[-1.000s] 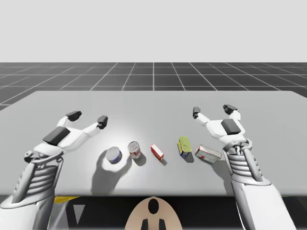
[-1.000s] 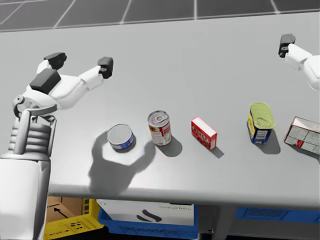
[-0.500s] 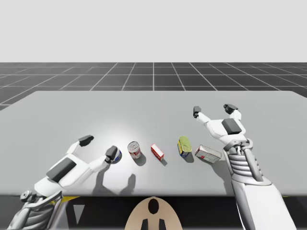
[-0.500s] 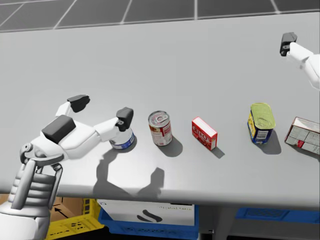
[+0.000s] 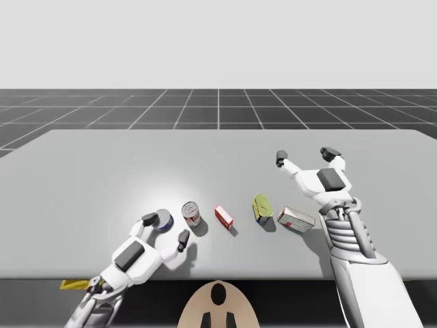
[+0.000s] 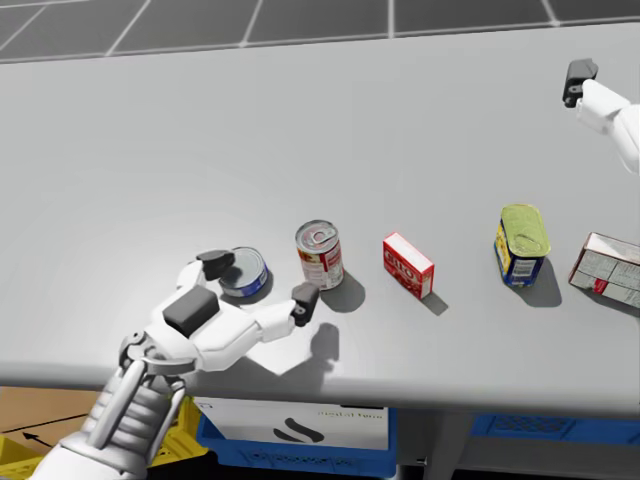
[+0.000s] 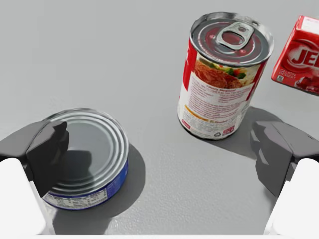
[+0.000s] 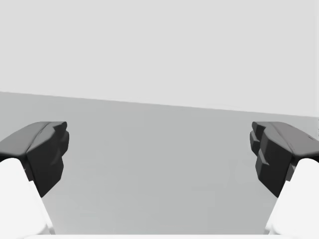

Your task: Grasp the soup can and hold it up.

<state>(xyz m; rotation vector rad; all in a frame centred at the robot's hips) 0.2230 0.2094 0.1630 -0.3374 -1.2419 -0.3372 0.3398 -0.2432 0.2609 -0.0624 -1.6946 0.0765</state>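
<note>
The soup can (image 5: 192, 213) (image 6: 320, 255) is red and white with a pull-tab lid and stands upright near the table's front. My left gripper (image 5: 166, 228) (image 6: 259, 283) is open and low on the table, just on the near side of it. In the left wrist view the soup can (image 7: 224, 74) stands a little ahead of my left gripper (image 7: 159, 154), toward one finger and touching neither. A flat blue can (image 7: 84, 154) lies against the other finger. My right gripper (image 5: 306, 156) (image 8: 159, 154) hangs open over bare table at the far right.
To the right of the soup can stand a small red box (image 5: 223, 216) (image 6: 407, 266), a yellow-green can (image 5: 262, 208) (image 6: 522, 244) and a white box (image 5: 295, 219) (image 6: 608, 268). The flat blue can (image 5: 162, 220) (image 6: 243, 273) lies left of it. The table's front edge (image 6: 400, 395) is close behind my left hand.
My left arm has swung back toward the table's front edge and rightward, bringing its open gripper down behind the blue can and the soup can. The right arm has barely moved.
</note>
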